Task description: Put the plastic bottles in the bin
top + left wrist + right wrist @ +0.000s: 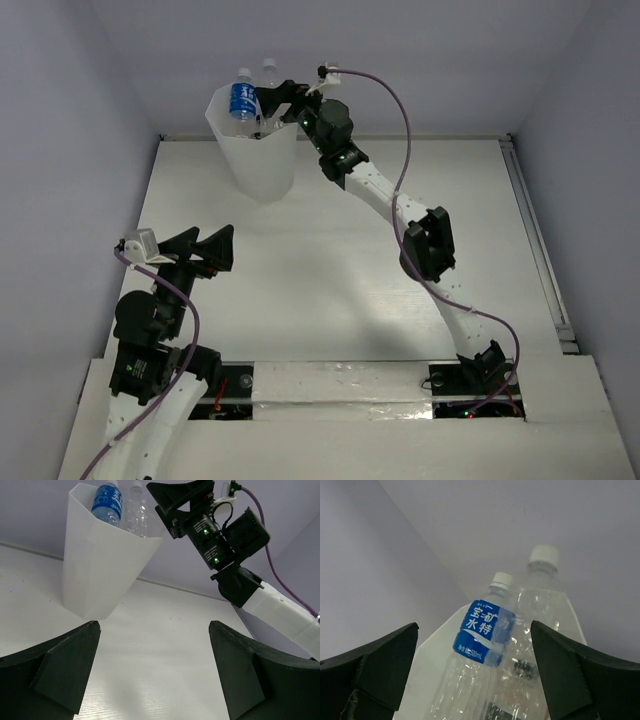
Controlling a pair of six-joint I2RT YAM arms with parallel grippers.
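The translucent white faceted bin [255,150] stands at the table's far left; it also shows in the left wrist view [102,567]. A clear bottle with a blue label [241,97] and a second clear bottle with a white cap [268,70] stick up out of it, seen close in the right wrist view [482,630] [540,595]. My right gripper [275,100] is open just over the bin's rim, its jaws wide beside the second clear bottle without touching it. My left gripper [205,250] is open and empty over the table at the near left. Other bottles are hidden.
The right arm [420,240] reaches diagonally from its base at the near right to the bin. Walls close the table at the left, far and right sides. A metal rail [535,240] runs along the right edge.
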